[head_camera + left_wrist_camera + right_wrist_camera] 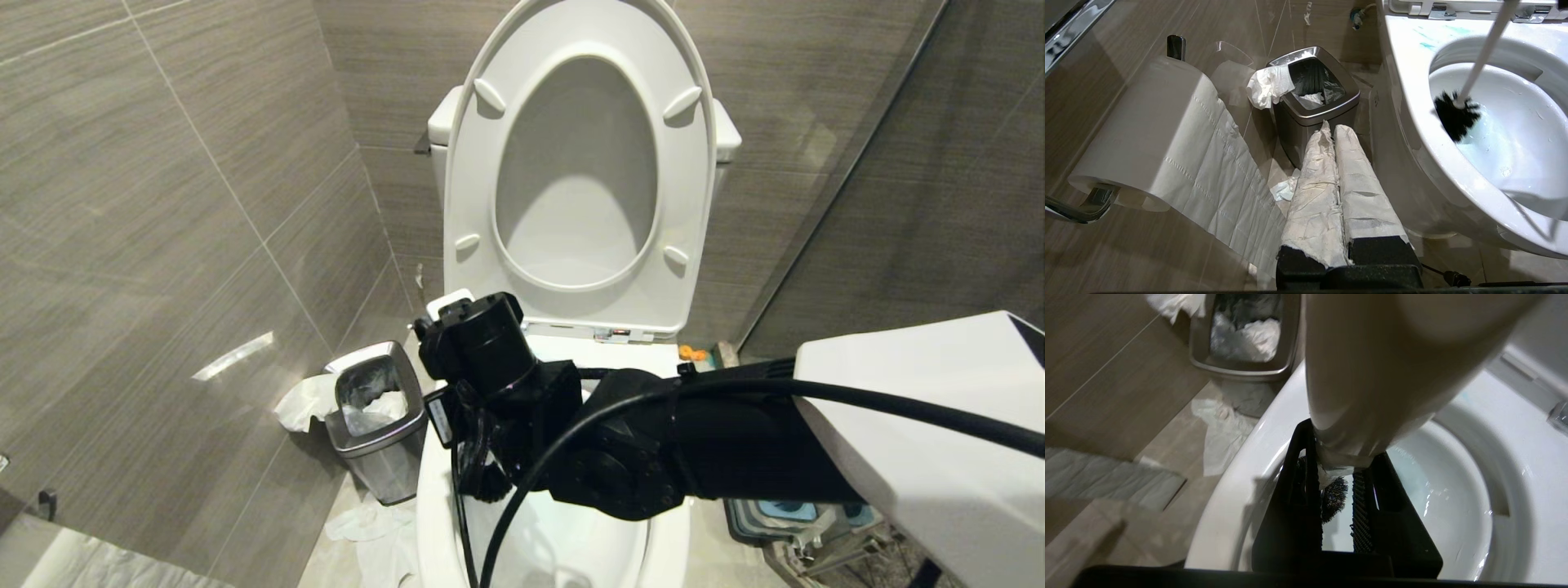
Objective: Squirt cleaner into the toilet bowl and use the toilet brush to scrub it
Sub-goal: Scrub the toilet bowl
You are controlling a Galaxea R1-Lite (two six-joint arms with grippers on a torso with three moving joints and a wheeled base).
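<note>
The white toilet bowl [676, 539] stands with its seat [694, 204] and lid raised. My right gripper [1345, 457] reaches down over the bowl's left side and is shut on the toilet brush's white handle [1484, 49]. The black bristle head [1455, 116] rests against the basin's left inner wall, above the water. Turquoise cleaner smears [1427, 45] mark the back of the rim, and the water [1490, 134] is tinted blue-green. My left gripper [1333, 128], its fingers wrapped in paper, hangs shut and empty low beside the bowl's left side.
A square steel waste bin [375, 416] with tissue hanging over its edge stands on the floor left of the toilet. Loose tissue [367, 523] lies by it. A toilet paper roll [1147, 122] trails a long strip. A blue-and-grey holder [788, 513] sits at the toilet's right.
</note>
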